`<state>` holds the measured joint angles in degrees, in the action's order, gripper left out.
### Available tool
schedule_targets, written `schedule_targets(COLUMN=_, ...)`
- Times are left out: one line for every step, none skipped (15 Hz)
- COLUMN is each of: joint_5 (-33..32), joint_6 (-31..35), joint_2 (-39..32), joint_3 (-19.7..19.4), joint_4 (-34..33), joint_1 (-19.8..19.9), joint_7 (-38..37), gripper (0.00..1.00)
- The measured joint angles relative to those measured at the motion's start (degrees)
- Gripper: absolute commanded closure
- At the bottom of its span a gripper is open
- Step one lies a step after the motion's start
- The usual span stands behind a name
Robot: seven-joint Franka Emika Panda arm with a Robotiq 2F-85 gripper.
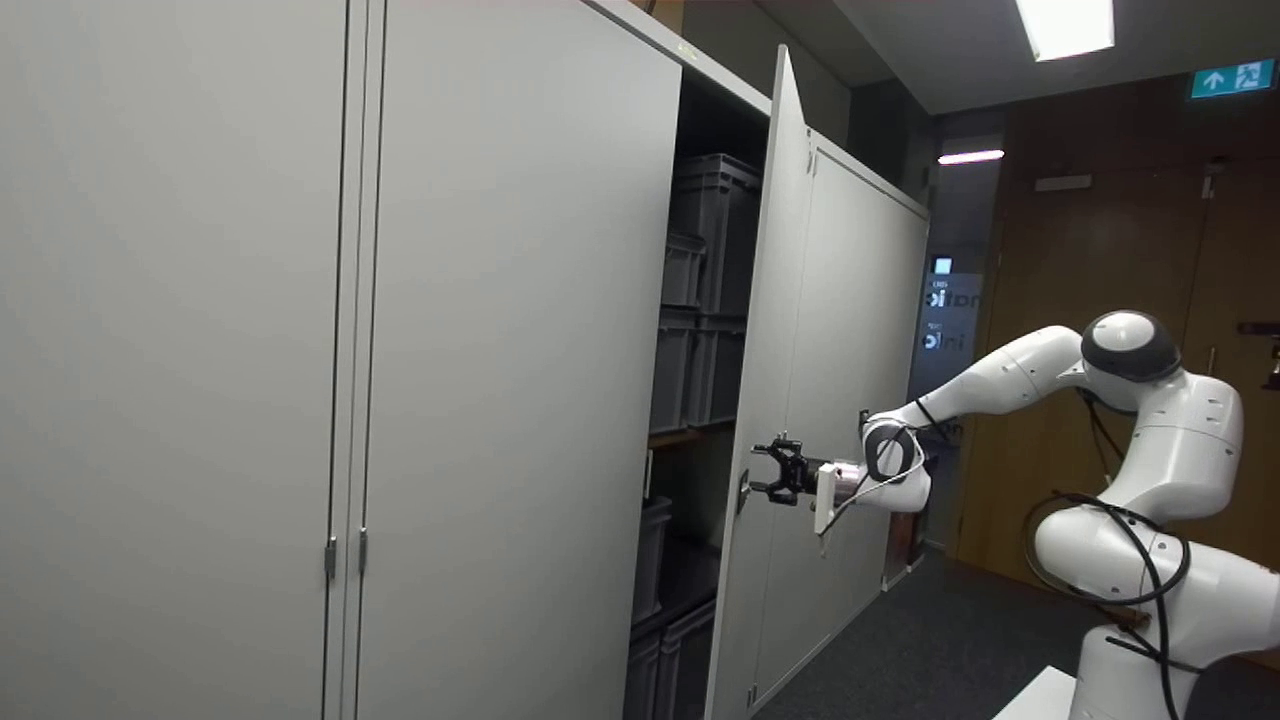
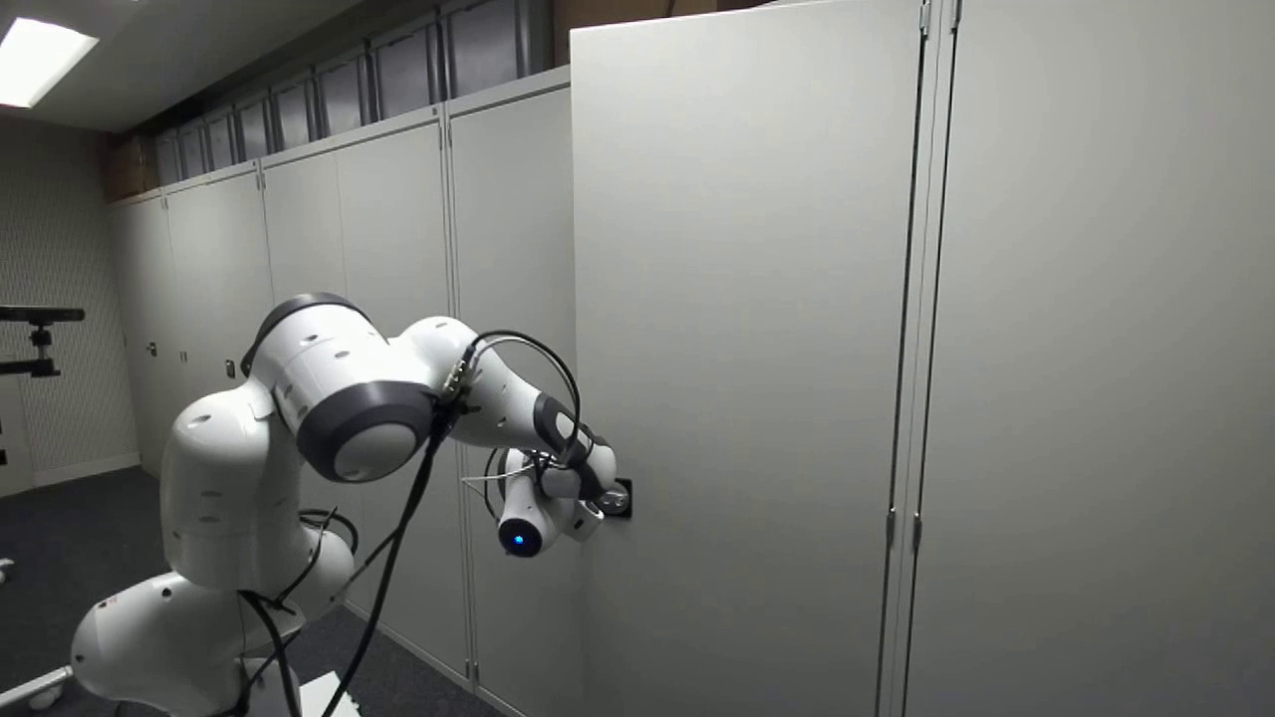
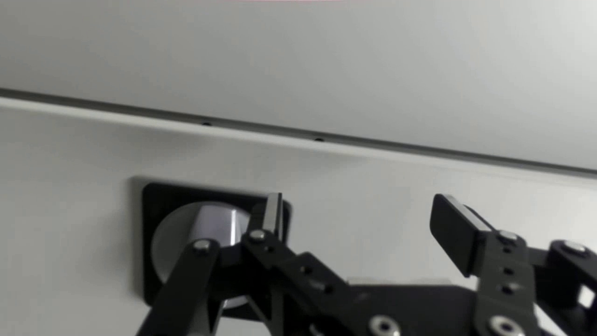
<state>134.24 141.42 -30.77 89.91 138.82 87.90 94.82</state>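
Note:
My gripper [image 3: 357,205] stands open in the wrist view, its fingers wide apart with nothing between them. Behind the left finger [image 3: 272,214] lies a square black plate with a round silver turn handle [image 3: 214,224], partly covered by that finger. Whether finger and handle touch, I cannot tell. The handle sits on a tall pale grey cabinet door [image 1: 775,310], which stands ajar. In an exterior view the gripper [image 1: 760,468] is close to the door's outer face, beside its free edge. The wrist hides most of the gripper in an exterior view, where the handle plate [image 2: 625,498] shows.
Through the gap beside the door, stacked grey bins [image 1: 715,230] fill the cabinet shelves. A closed cabinet door [image 1: 520,350] adjoins the opening. More closed doors [image 2: 388,229] run along the wall, with bins [image 2: 403,75] on top. Loose cables [image 1: 1150,560] hang from the arm.

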Motion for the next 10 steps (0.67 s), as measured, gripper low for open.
schedule_targets(joint_5=-0.21, joint_6=-2.24, joint_2=2.70, joint_3=1.75, joint_4=0.67, joint_1=1.09, joint_7=-2.29, gripper=0.00)
schedule_targets(joint_5=-0.27, joint_6=-4.49, joint_2=5.52, joint_3=3.50, joint_4=1.37, joint_1=2.36, joint_7=-4.34, gripper=0.00)
schedule_targets(joint_5=-0.33, joint_6=-5.08, joint_2=7.54, joint_3=5.30, joint_4=1.81, joint_1=3.71, joint_7=-5.04, gripper=0.00)
schedule_targets(joint_5=-0.70, joint_6=-4.89, joint_2=8.02, joint_3=7.07, joint_4=2.02, joint_1=4.99, joint_7=-5.03, gripper=0.00)
schedule_targets(joint_5=-1.18, joint_6=-4.67, joint_2=8.03, joint_3=8.59, joint_4=2.23, joint_1=6.15, joint_7=-4.97, gripper=0.00)
schedule_targets(joint_5=-1.64, joint_6=-4.29, joint_2=7.96, joint_3=9.92, joint_4=2.39, joint_1=7.22, joint_7=-4.92, gripper=0.00)
schedule_targets(joint_5=-2.28, joint_6=-3.75, joint_2=7.79, joint_3=11.06, joint_4=2.51, joint_1=8.29, joint_7=-4.88, gripper=0.00)
schedule_targets(joint_5=-3.06, joint_6=-3.21, joint_2=7.62, joint_3=12.01, joint_4=2.60, joint_1=9.34, joint_7=-4.87, gripper=0.00)
schedule_targets(joint_5=-3.80, joint_6=-2.51, joint_2=7.55, joint_3=12.93, joint_4=2.65, joint_1=10.36, joint_7=-4.86, gripper=0.00)
schedule_targets(joint_5=-4.65, joint_6=-1.67, joint_2=7.55, joint_3=13.77, joint_4=2.66, joint_1=11.15, joint_7=-4.86, gripper=0.00)
